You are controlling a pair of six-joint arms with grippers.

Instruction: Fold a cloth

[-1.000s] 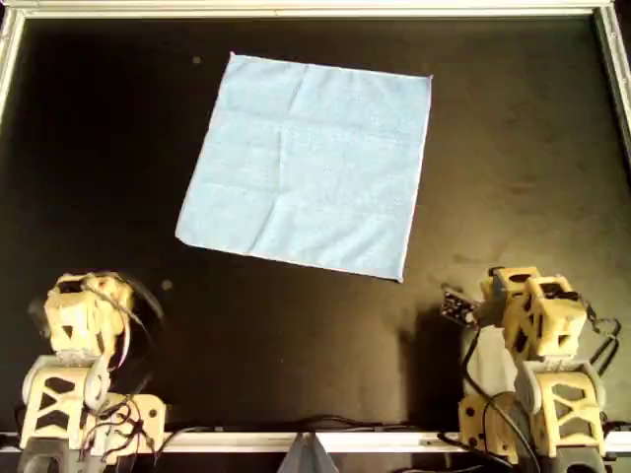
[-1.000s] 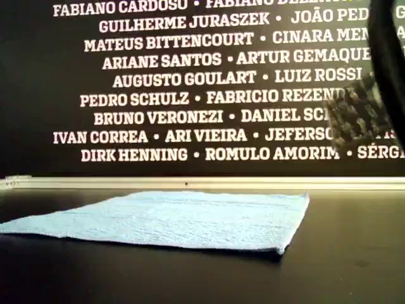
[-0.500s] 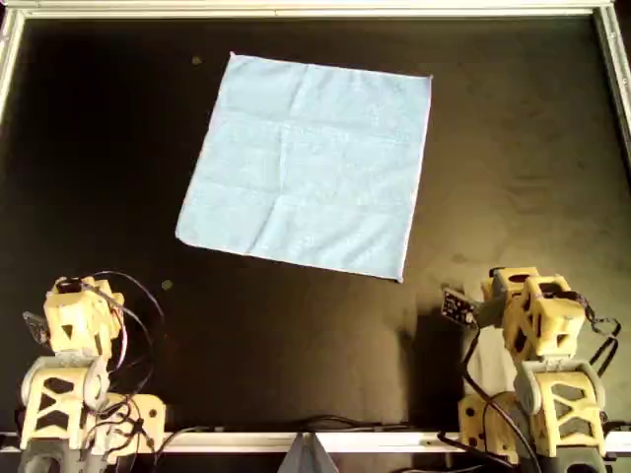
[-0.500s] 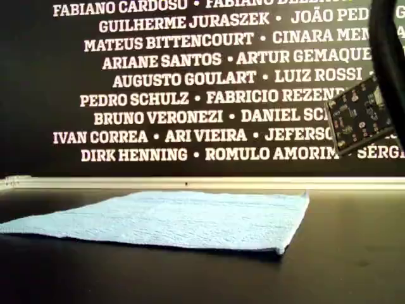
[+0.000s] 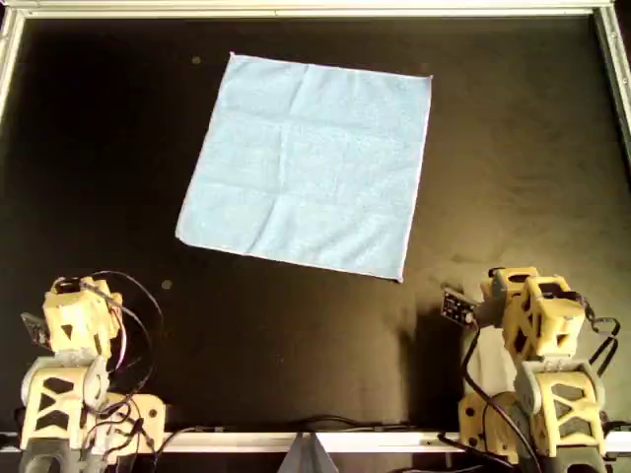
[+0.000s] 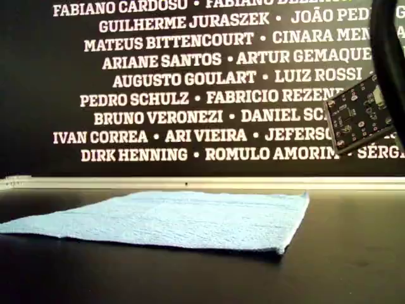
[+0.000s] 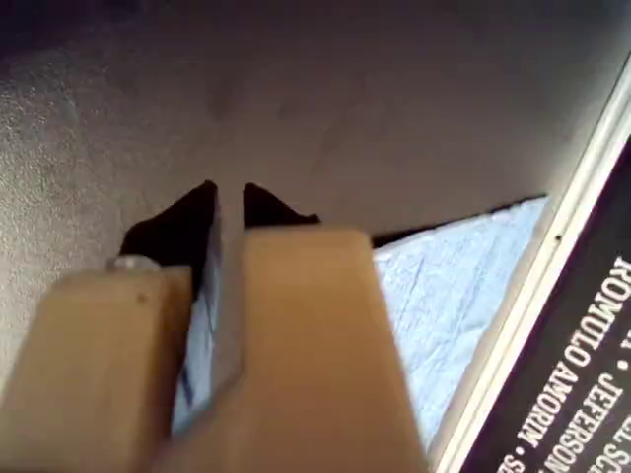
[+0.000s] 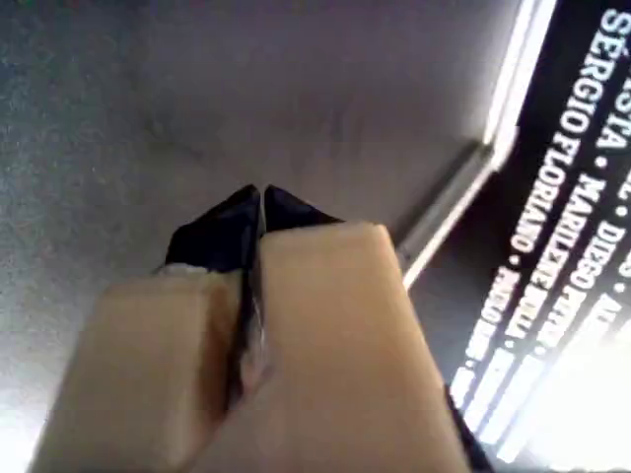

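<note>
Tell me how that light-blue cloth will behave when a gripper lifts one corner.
The cloth looks thin and lies flat on the table with faint crease lines, so it will probably drape limply rather than hold its shape. It is likely light for its spread. Pushed, it would probably bunch or wrinkle rather than slide whole.

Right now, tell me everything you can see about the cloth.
The cloth is a thin, plain light-blue square, looking like soft woven fabric with faint crease lines crossing it. It lies flat and unfolded on the black table, slightly rotated, in the upper middle of the overhead view. Nothing touches it but the table; both arms sit apart from it, near that view's bottom edge.
</note>
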